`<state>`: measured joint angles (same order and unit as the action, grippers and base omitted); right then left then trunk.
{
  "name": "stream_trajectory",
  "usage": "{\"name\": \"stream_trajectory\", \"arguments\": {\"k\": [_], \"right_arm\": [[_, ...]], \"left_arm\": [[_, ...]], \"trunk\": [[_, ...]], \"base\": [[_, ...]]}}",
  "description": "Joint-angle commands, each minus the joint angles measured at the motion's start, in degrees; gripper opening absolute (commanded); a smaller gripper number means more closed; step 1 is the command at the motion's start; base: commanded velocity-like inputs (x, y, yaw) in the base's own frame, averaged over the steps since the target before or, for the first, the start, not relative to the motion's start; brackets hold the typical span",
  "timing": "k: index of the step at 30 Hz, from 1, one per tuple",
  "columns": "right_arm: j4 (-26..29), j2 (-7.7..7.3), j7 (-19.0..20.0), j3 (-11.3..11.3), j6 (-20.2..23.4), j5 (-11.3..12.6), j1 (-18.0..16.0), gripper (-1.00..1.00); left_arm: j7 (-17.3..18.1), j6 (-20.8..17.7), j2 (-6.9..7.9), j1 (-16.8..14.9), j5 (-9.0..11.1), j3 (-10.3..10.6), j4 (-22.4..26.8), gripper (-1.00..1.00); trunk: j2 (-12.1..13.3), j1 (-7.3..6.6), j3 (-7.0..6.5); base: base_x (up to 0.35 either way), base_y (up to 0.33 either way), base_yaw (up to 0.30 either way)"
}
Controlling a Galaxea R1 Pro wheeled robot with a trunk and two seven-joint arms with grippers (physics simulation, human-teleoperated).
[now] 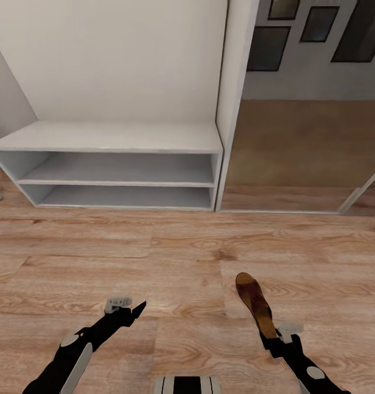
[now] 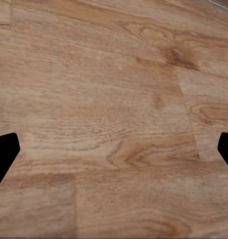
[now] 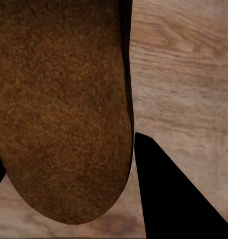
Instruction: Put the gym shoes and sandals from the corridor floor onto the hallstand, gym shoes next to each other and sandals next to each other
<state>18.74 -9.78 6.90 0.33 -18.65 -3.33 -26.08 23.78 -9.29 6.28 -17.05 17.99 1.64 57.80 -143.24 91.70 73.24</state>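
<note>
One brown sandal (image 1: 254, 302) hangs over the wood-plank corridor floor (image 1: 182, 246), and my right gripper (image 1: 270, 335) is shut on its near end. In the right wrist view its cork-like sole (image 3: 59, 109) sits close against a black finger (image 3: 168, 194). My left gripper (image 1: 133, 312) hovers low over bare floor, open and holding nothing; its two fingertips (image 2: 4, 154) stand far apart. The pale grey-white hallstand (image 1: 116, 137) stands ahead to the left, its bench top and two low shelves bare. The gym shoes and the other sandal are out of view.
A mirrored sliding-door wardrobe (image 1: 296, 153) stands directly right of the hallstand and reflects the floor. My base (image 1: 187, 384) shows at the bottom edge. A wide stretch of floor lies between me and the hallstand.
</note>
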Motion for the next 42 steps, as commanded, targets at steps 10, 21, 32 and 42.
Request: {"name": "stream_trajectory", "arguments": {"k": [10,21,32,42], "right_arm": [[-4.02,-0.98,0.38,-3.20,-3.16,4.65,0.64,-1.00],[-9.96,-0.54,0.48,-3.23,-9.94,4.83,1.37,-1.00],[-11.50,-0.08,0.42,-3.23,-11.30,4.90,1.38,-1.00],[-11.53,0.02,0.32,-3.23,-11.41,4.98,1.38,-1.00]], "left_arm": [[-6.29,6.78,0.52,6.55,-1.60,-3.42,-1.63,1.00],[-9.41,20.68,0.57,6.93,-2.34,-3.56,-15.71,1.00],[-10.07,22.01,0.88,7.87,-2.23,-4.71,-18.11,1.00],[-10.07,24.32,0.84,8.20,-2.43,-5.32,-18.25,1.00]], "trunk": [[3.64,-2.03,-2.63],[6.85,-3.78,-5.00],[6.85,-3.78,-5.93],[6.85,-3.78,-6.77]], "base": [[0.000,0.000,-0.157],[0.000,0.000,-0.146],[0.000,0.000,-0.146],[0.000,0.000,-0.149]]}}
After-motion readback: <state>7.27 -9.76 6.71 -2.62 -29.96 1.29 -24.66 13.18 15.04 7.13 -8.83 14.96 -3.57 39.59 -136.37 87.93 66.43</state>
